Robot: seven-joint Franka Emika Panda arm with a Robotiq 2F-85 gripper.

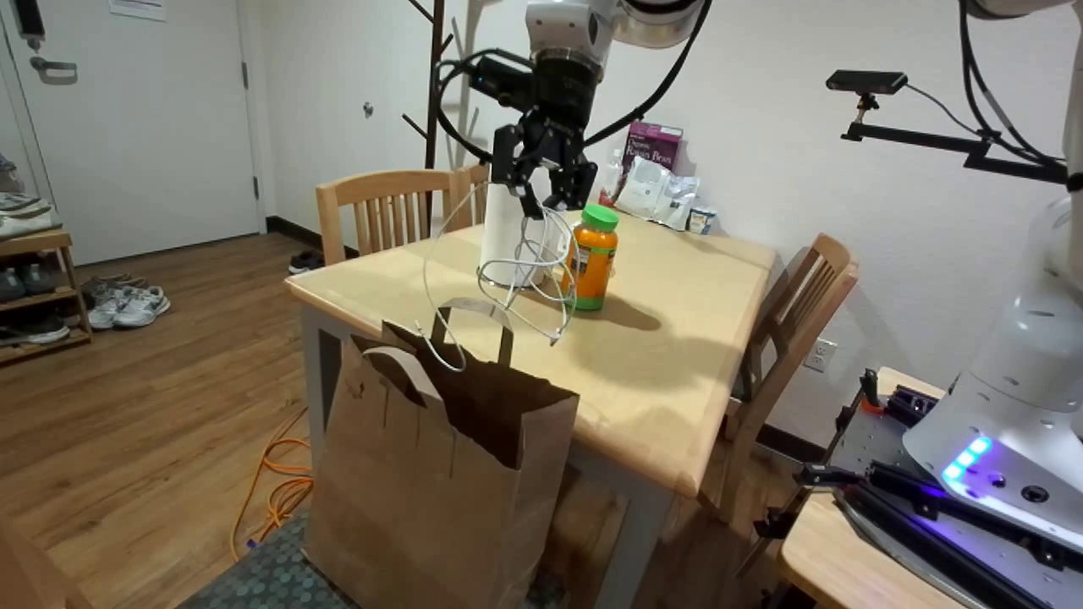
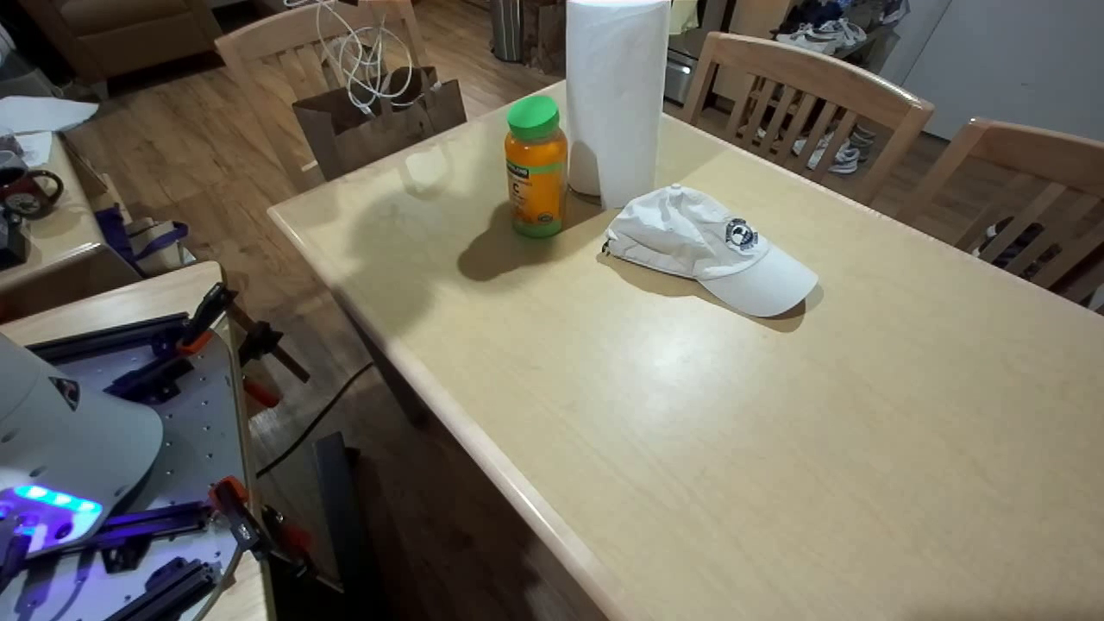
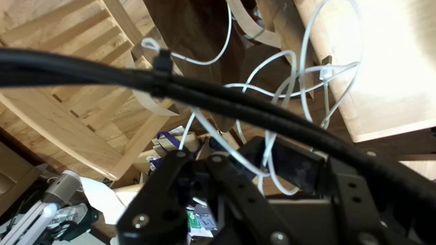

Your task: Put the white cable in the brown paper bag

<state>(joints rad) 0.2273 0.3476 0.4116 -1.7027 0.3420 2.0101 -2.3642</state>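
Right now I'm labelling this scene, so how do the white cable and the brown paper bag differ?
The white cable is thin and limp; the brown paper bag is broad and boxy. The cable hangs from the claw, while the bag stands open-topped beside the table. Both show curves: the cable's loops, the bag's arched handles.

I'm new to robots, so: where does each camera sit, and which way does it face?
In an exterior view: by the brown paper bag, facing over it along the table; the robot's base, part of the arm and the hand show.
In an exterior view: high at the table's opposite end, facing down past the white cap to the bag; only the robot's base shows.
Wrist view: beside the hand, facing the white cable and bag; dark hand parts show.
Both exterior views share bag, cable, base and an orange jar.
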